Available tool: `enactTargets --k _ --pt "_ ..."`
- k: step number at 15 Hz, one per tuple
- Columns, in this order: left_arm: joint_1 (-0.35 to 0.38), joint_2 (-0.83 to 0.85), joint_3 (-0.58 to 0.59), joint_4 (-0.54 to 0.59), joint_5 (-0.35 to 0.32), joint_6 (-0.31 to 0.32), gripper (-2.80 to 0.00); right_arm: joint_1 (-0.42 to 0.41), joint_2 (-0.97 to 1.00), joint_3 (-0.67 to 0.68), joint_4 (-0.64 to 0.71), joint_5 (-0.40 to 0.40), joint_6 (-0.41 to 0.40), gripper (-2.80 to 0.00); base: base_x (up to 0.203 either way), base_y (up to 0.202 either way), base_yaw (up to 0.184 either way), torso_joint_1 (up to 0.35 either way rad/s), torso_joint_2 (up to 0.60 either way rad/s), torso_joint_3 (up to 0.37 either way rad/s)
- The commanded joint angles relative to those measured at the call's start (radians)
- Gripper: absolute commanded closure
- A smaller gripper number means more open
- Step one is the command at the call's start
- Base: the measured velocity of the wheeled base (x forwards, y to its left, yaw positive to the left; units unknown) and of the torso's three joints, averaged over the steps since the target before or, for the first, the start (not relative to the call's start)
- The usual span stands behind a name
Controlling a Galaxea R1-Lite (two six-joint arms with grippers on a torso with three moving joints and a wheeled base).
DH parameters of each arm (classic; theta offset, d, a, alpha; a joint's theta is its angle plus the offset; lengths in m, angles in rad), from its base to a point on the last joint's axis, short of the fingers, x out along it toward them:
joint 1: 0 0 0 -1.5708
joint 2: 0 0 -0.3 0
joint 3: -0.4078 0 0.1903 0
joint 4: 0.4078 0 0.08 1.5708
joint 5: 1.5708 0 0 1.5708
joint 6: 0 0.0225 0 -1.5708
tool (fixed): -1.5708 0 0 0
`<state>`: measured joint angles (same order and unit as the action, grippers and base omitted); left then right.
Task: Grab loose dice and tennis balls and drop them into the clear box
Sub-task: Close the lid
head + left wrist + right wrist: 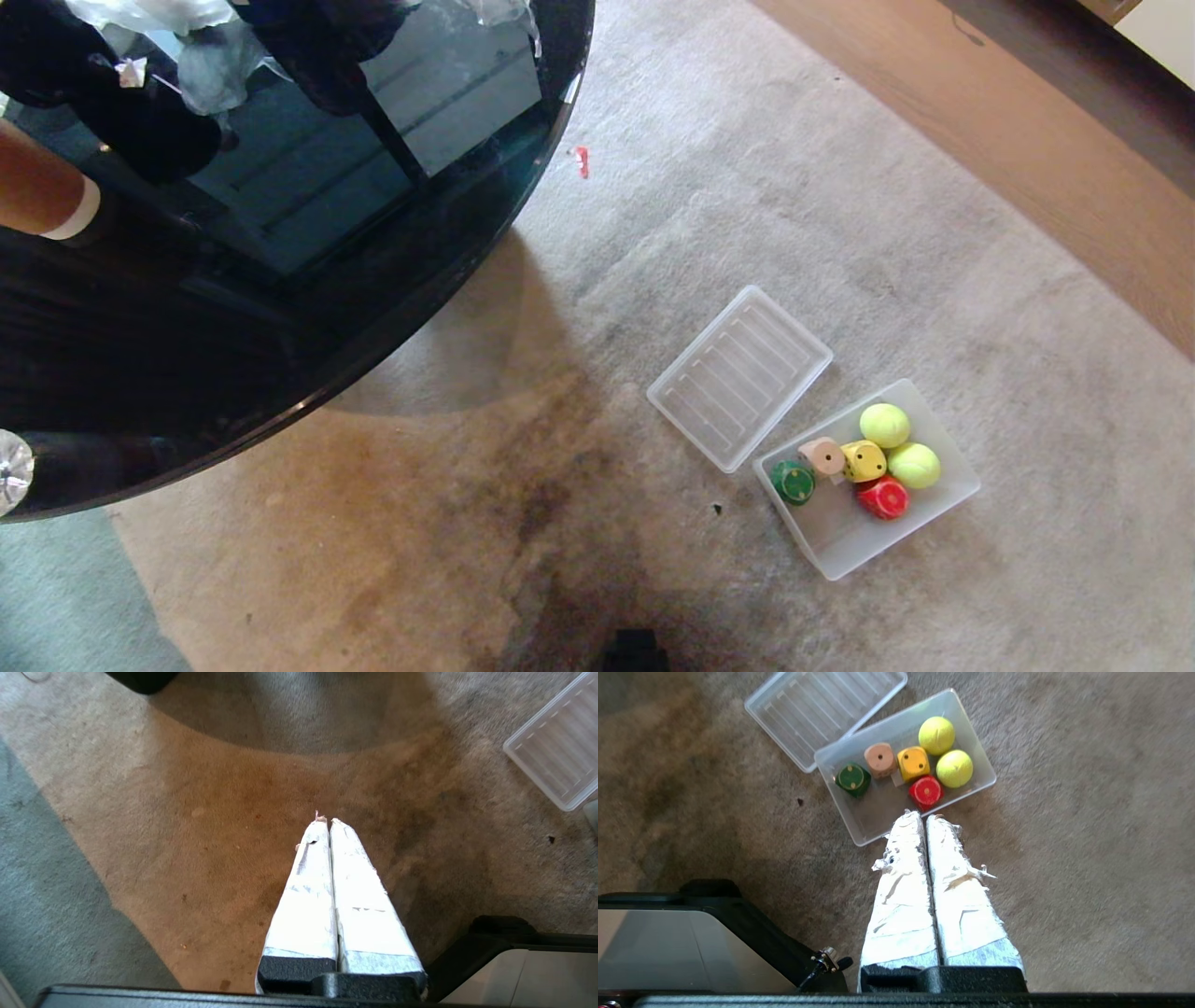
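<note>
Head view, left to right: a dark round table [187, 280] at ten o'clock, a ribbed lid [739, 376] on the carpet [840, 233], then the clear box [952, 485] at four o'clock holding all four dice [864, 460] and both tennis balls [884, 425]. Left tool [325, 820] and right tool [923, 814] are each closed, empty.

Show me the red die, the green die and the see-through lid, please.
red die [926, 792], right wrist view, on its top face.
green die [852, 779], right wrist view, on its top face.
lid [739, 374], head view, on its ribbed middle.
</note>
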<state>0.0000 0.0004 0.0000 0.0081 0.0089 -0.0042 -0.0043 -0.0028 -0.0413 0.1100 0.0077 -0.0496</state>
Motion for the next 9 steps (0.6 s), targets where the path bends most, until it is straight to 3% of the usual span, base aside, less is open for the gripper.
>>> enactTargets --k 1,9 --pt "0.0 0.0 0.0 0.0 0.0 0.0 0.0 0.0 0.001 0.0 0.0 0.0 -0.001 0.0 0.0 0.0 0.0 0.0 0.0 0.207" --pt "0.0 0.0 0.002 0.0 0.0 -0.002 0.0 0.0 0.001 0.0 0.0 0.0 -0.001 0.0 0.0 0.0 0.0 0.001 0.0 0.204"
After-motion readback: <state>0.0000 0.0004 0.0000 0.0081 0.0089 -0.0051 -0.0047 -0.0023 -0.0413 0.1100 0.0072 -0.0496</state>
